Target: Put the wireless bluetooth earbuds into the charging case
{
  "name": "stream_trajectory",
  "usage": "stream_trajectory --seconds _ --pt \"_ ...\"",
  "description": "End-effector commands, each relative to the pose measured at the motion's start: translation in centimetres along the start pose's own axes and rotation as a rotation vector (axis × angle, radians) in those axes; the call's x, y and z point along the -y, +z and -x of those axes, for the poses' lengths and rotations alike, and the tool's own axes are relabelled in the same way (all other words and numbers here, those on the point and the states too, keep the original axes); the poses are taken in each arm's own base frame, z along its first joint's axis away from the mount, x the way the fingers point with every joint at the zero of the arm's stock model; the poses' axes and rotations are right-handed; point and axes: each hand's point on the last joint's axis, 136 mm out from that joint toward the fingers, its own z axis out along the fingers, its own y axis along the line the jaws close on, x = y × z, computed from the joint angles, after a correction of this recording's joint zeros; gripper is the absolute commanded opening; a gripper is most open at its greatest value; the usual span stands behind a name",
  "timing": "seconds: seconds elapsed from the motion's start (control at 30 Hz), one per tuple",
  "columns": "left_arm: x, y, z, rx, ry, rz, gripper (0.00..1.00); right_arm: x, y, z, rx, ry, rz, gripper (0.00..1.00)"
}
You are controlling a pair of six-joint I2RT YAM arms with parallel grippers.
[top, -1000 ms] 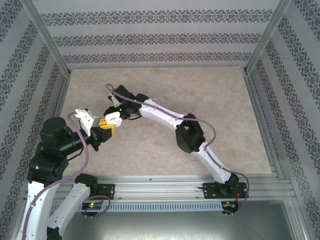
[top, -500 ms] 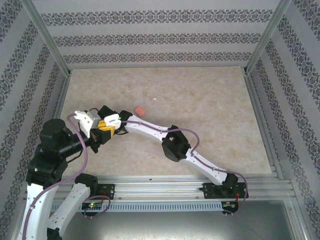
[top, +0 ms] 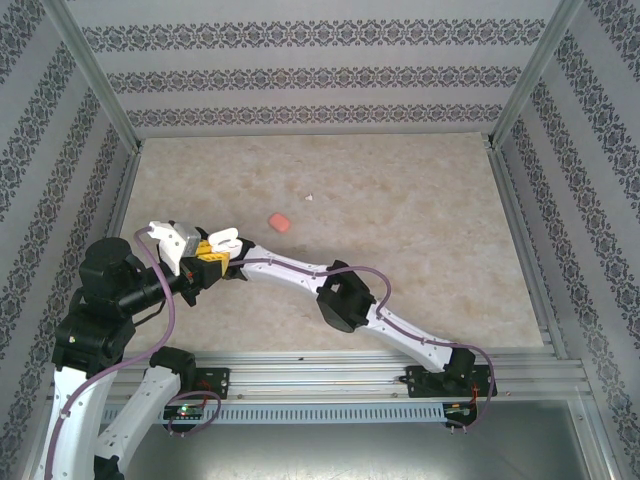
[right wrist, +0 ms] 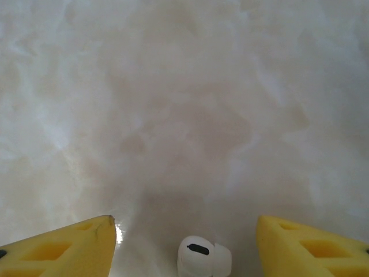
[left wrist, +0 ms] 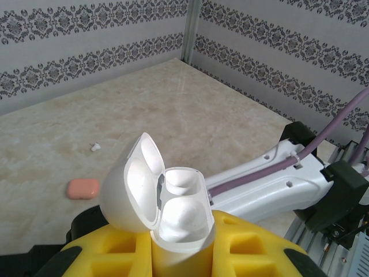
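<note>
My left gripper [left wrist: 183, 249] is shut on a white charging case [left wrist: 173, 213], held upright with its lid [left wrist: 130, 190] hinged open to the left. The inside is all white, and I cannot tell whether a bud sits in it. From above, the case [top: 223, 238] sits at the left gripper [top: 207, 252]. My right gripper [right wrist: 184, 222] is open just over the table, its yellow fingers [right wrist: 75, 245] set wide apart. A white earbud [right wrist: 203, 258] lies on the table between them, touching neither. The right arm [top: 290, 268] reaches left to beneath the left gripper.
A pink-orange rounded case [top: 281, 221] lies shut on the table beyond the grippers, also seen from the left wrist [left wrist: 82, 188]. A small white speck [top: 309, 197] lies farther back. Patterned walls and a metal frame [top: 120, 190] enclose the beige table.
The right arm has swung left and nearer, away from the pink case, which now lies uncovered. Its jaws have opened wider. The left gripper has kept still with the case.
</note>
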Motion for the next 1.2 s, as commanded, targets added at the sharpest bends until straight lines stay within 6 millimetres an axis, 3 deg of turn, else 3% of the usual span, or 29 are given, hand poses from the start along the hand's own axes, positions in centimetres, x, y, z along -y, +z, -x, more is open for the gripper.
stream_trajectory --seconds 0.0,0.13,0.3,0.53,0.73,0.93,1.17 --pt "0.1 -0.3 0.4 0.010 -0.009 0.002 0.00 0.3 0.8 -0.1 0.012 -0.017 -0.022 0.64" --pt "0.0 -0.2 0.4 0.008 -0.009 0.002 0.00 1.0 0.7 -0.6 -0.018 0.003 -0.025 0.57" --pt "-0.1 -0.1 0.6 0.013 -0.012 0.007 0.00 3.3 -0.3 -2.1 -0.097 0.060 -0.073 0.46" --pt "-0.4 0.2 0.6 0.015 -0.022 0.010 0.00 5.4 -2.8 -5.4 -0.175 0.065 -0.155 0.38" --pt "-0.7 0.9 0.8 0.031 -0.048 0.000 0.00 7.9 -5.1 -6.1 -0.193 0.125 -0.197 0.32" --pt "-1.0 1.6 0.9 0.041 -0.069 -0.015 0.00 13.0 -8.0 -7.1 -0.197 0.285 -0.280 0.29" --pt "-1.4 3.5 0.2 0.034 -0.117 -0.069 0.00 20.8 -12.8 -12.8 -0.220 0.593 -0.384 0.29"
